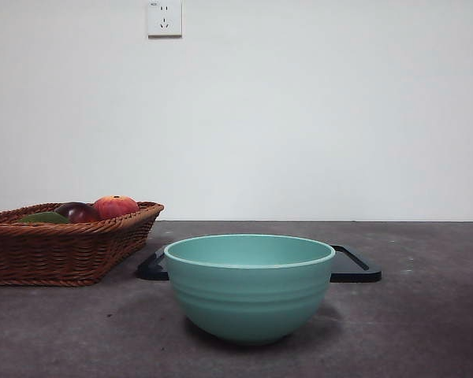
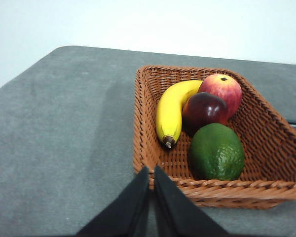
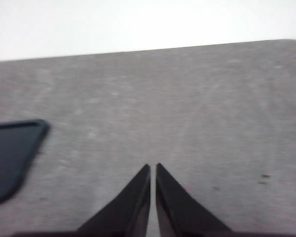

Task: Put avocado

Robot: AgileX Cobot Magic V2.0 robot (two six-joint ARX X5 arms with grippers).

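1. Your avocado (image 2: 216,152) lies in the wicker basket (image 2: 147,148), at the corner nearest the left end effector (image 2: 151,170), touching the dark maroon plum (image 2: 205,110).
2. That left end effector hovers outside the basket rim with its jaws pressed together and empty; descend without spreading them and you will jab the fruit or the wicker.
3. A wide reach could snag the plum, the red-orange apple (image 2: 221,88) or the banana (image 2: 171,110) beside the avocado.
4. The skin looks round and bumpy; a shallow pinch could let it roll off.
5. The right end effector (image 3: 153,170) waits over bare counter (image 3: 187,108), jaws closed, away from the basket.
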